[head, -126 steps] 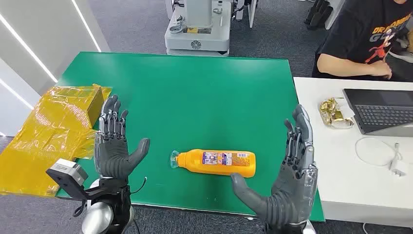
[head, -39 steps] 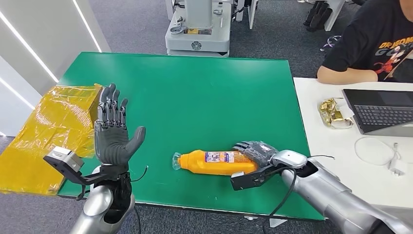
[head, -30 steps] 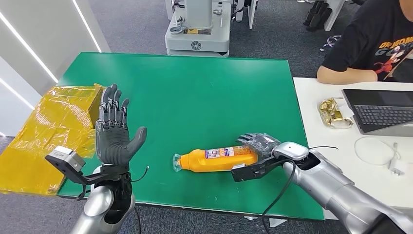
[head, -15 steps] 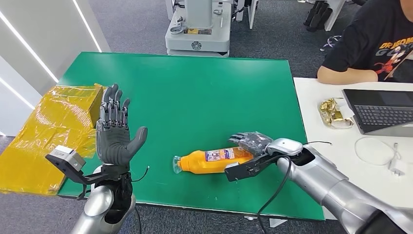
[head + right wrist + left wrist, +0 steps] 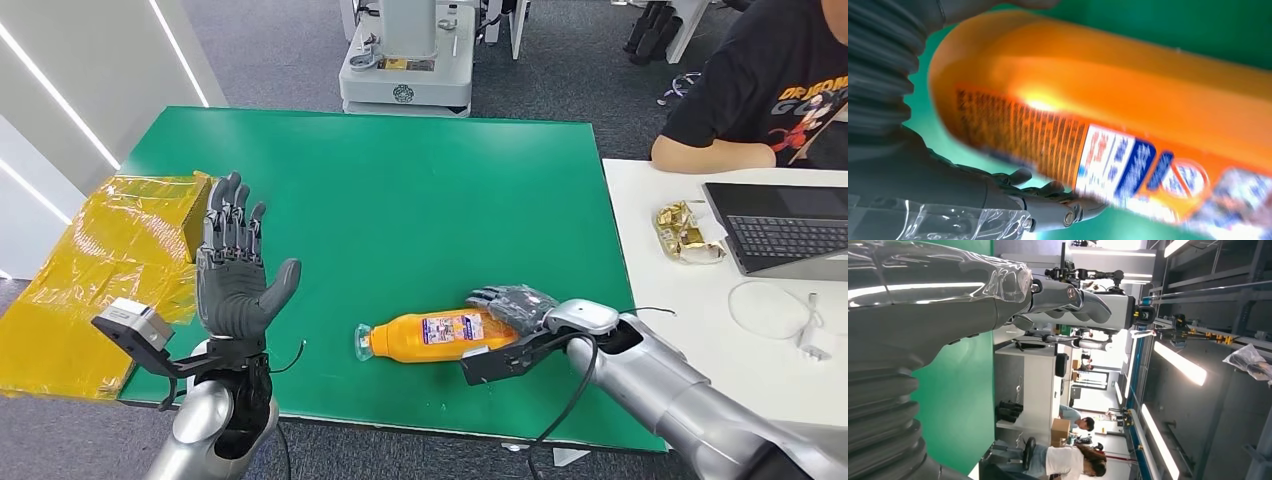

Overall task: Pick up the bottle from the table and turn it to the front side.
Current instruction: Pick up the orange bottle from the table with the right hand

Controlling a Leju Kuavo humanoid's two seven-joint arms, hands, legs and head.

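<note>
near 6 o'clock edge of green table, orange bottle lies with open right hand at its base, cap pointed to 9 o'clock. left hand is held upright at 8 o'clock, fingers spread, nothing held.

The glossy orange plastic bottle lies on a matt green table.

an office-like robotics lab: grey carpet, laptop on white desk, machine base.
</note>
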